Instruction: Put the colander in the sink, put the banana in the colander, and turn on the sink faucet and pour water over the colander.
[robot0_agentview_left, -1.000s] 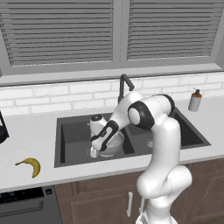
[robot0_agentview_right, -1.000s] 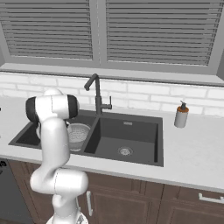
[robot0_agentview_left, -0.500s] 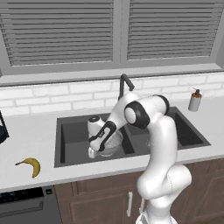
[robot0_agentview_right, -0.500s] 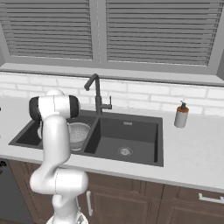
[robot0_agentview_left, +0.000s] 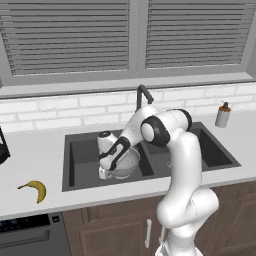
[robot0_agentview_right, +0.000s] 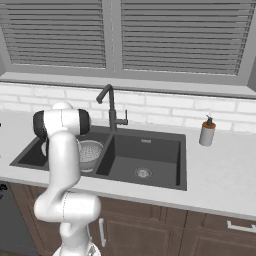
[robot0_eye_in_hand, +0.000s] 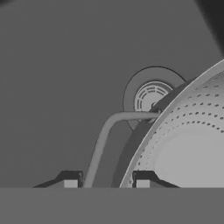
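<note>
Already the colander, a silvery perforated bowl, rests in the left basin of the sink, beside the drain. Gripper fingers stand apart astride its wire handle, apparently not clamped. Remaining: the banana, on the near-left counter, and the sink faucet.

The colander sits in the left basin of the sink, against the divider; the banana lies on the bench left of it
</note>
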